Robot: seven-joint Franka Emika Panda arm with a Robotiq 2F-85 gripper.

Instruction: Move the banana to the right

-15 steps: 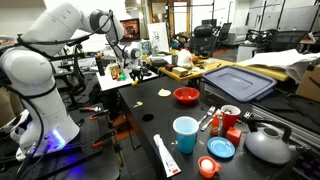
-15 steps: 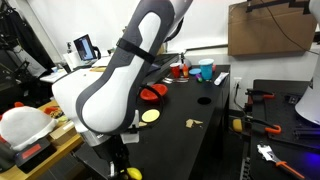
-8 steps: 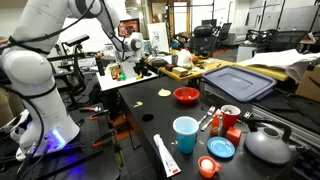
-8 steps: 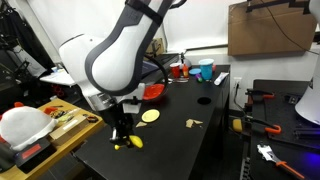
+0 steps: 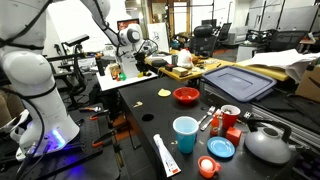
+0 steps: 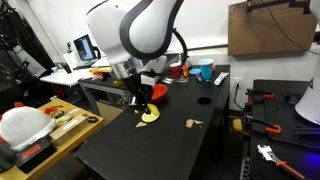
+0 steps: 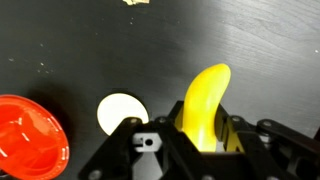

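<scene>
Wrist view: grips the yellow banana (image 7: 207,98) tight in the tool (image 7: 205,130), over the black table (image 7: 262,48), beside a pale disc (image 7: 120,112) and near the red bowl (image 7: 30,135). From an exterior view, tool (image 6: 141,101) close to the table's long edge.

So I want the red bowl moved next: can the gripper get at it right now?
Probably not to grasp it: the gripper is shut on the banana, so its jaws are full. The red bowl lies close by on the black table, with the pale disc between them.
</scene>
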